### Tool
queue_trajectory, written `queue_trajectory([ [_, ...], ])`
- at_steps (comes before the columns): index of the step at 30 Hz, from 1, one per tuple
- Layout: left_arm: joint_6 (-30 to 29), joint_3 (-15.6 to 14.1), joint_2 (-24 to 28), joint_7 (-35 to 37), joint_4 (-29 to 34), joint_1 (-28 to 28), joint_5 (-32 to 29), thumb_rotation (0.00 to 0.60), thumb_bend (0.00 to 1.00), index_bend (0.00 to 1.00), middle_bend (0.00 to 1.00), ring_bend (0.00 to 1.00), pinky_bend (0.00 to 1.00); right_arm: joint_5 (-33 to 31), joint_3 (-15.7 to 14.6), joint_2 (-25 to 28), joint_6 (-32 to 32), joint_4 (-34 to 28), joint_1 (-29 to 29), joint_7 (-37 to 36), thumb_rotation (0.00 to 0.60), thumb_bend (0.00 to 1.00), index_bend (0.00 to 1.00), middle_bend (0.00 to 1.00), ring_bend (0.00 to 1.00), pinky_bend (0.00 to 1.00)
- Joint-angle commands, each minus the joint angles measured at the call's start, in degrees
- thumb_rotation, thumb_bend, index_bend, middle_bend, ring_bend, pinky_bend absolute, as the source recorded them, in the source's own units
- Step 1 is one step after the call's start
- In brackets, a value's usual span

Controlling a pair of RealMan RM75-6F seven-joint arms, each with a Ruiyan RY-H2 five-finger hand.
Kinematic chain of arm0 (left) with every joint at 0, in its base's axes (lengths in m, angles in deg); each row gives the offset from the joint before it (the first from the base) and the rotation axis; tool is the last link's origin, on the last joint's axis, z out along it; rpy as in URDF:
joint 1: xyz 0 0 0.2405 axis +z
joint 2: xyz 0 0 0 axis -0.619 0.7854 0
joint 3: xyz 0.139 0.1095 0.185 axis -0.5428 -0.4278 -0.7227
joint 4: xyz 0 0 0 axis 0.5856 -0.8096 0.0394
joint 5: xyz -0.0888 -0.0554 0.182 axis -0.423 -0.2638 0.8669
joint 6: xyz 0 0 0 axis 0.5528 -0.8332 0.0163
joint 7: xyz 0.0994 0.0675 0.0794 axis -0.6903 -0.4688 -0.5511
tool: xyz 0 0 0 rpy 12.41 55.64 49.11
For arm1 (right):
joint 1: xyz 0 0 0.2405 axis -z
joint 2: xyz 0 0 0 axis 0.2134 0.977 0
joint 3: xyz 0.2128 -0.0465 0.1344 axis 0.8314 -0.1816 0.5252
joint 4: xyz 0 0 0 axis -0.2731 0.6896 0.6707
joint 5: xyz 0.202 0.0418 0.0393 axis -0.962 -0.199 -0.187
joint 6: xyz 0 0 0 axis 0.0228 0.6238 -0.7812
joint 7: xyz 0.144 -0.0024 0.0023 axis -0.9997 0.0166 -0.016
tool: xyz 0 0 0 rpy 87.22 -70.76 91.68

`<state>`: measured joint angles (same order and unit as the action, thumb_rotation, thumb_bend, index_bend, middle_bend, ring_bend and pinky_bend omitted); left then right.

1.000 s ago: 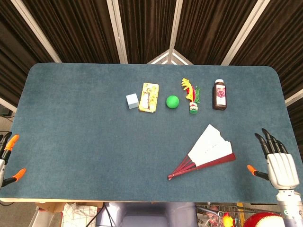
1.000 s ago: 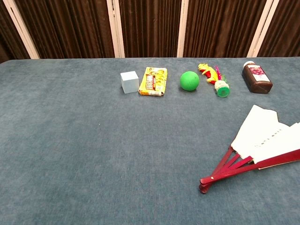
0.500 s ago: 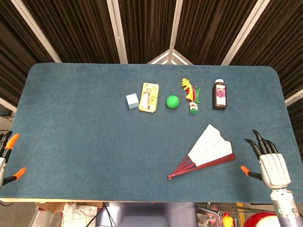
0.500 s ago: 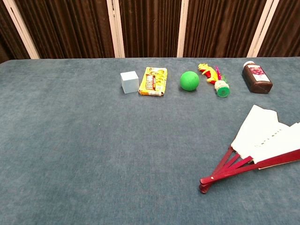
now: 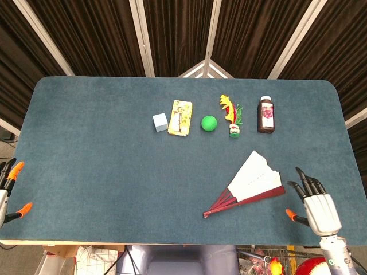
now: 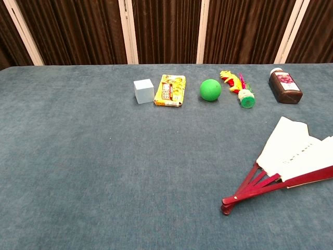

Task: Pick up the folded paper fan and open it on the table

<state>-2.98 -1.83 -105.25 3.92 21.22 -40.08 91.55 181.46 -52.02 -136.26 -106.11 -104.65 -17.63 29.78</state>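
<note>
The paper fan [image 5: 250, 183] [image 6: 289, 162] lies partly spread on the blue table, white leaf toward the right, red sticks meeting at a pivot at its lower left. My right hand [image 5: 315, 207] hovers at the table's front right corner, just right of the fan, fingers apart and holding nothing. My left hand [image 5: 8, 191] shows only as orange-tipped fingers at the far left edge, spread and empty. Neither hand appears in the chest view.
Along the far middle of the table [image 5: 86, 149] stand a pale cube [image 5: 160, 122], a yellow packet [image 5: 180, 118], a green ball [image 5: 209, 122], a feathered shuttlecock [image 5: 231, 115] and a brown bottle [image 5: 266, 114].
My right hand has moved left and toward the front edge, closer to the fan. The fan and the left hand have not moved.
</note>
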Motion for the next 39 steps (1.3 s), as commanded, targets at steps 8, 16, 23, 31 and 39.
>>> queue_trajectory([
  [8, 0.0, 0.0, 0.1, 0.2, 0.0, 0.0, -0.2, 0.6, 0.21, 0.0, 0.0, 0.0, 0.0, 1.5, -2.2, -5.7, 3.5, 4.4, -1.1, 5.3, 0.6, 0.07, 0.34, 0.06, 0.18, 0.2],
  [16, 0.2, 0.3, 0.1, 0.4, 0.0, 0.0, -0.8, 0.6, 0.21, 0.0, 0.0, 0.0, 0.0, 1.4, -1.4, -9.2, 5.3, 6.3, -3.0, 7.3, 0.6, 0.14, 0.41, 0.06, 0.18, 0.2],
  [23, 0.3, 0.3, 0.1, 0.3, 0.0, 0.0, -0.9, 0.6, 0.21, 0.0, 0.0, 0.0, 0.0, 0.5, -1.0, -11.3, 6.6, 8.5, -3.9, 7.3, 0.6, 0.18, 0.43, 0.06, 0.18, 0.2],
  [31, 0.6, 0.4, -0.1, -0.2, 0.0, -0.2, -1.3, 0.6, 0.21, 0.0, 0.0, 0.0, 0.0, -0.3, -1.6, -13.2, 8.2, 11.9, -4.5, 7.0, 0.6, 0.18, 0.43, 0.06, 0.19, 0.19],
  [39, 0.7, 0.4, -0.3, -0.7, 0.1, -0.2, -1.5, 0.6, 0.21, 0.0, 0.0, 0.0, 0.0, 0.0, -1.6, -14.9, 8.2, 14.2, -5.4, 6.8, 0.6, 0.19, 0.43, 0.06, 0.19, 0.19],
])
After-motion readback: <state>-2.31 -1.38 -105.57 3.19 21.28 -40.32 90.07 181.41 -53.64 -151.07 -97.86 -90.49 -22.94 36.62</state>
